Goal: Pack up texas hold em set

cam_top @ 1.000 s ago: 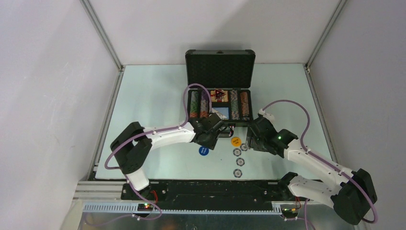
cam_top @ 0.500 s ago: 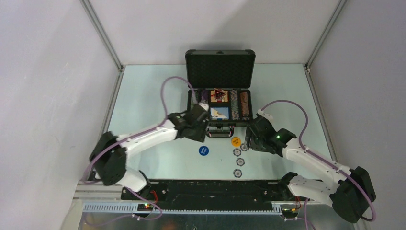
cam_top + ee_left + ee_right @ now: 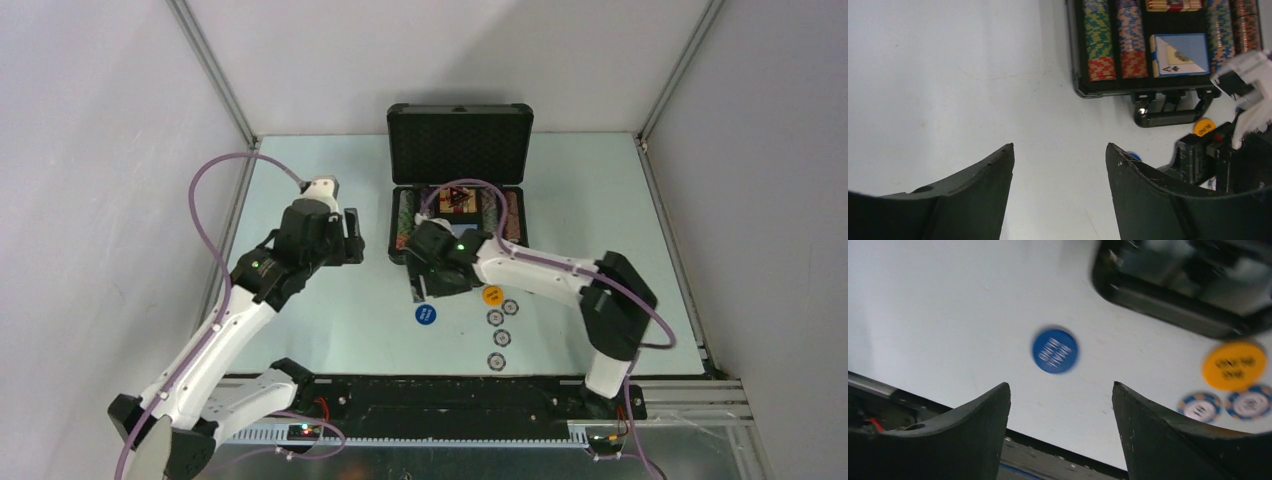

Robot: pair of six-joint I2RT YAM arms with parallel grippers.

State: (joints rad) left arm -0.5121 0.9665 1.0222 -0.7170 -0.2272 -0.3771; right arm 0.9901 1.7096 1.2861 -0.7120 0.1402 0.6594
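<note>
An open dark grey hard briefcase with black corners (image 3: 460, 145) stood at the far middle of the pale table (image 3: 320, 330). Its lid was upright, and its tray held rows of striped poker chips (image 3: 1100, 45) and a blue-and-white card box (image 3: 1178, 55) printed with an ace of spades. Just in front of the briefcase's handle lay a round blue button (image 3: 1055, 350). A round orange button (image 3: 1234, 365) lay to its right, and a few loose striped chips (image 3: 494, 317) lay beside that. The right gripper (image 3: 1060, 410) hovered in front of the briefcase, its jaws wide apart and holding nothing. The blue button lay below and just ahead of them, in line with the gap; being round, it had no long axis to match. The left gripper (image 3: 1058, 165) hung to the left of the briefcase, well apart from the buttons, its jaws also parted and empty, so the right arm was clearly the nearer. White lettering on the blue button was blurred. Dark lettering on the orange one was too small to read.
</note>
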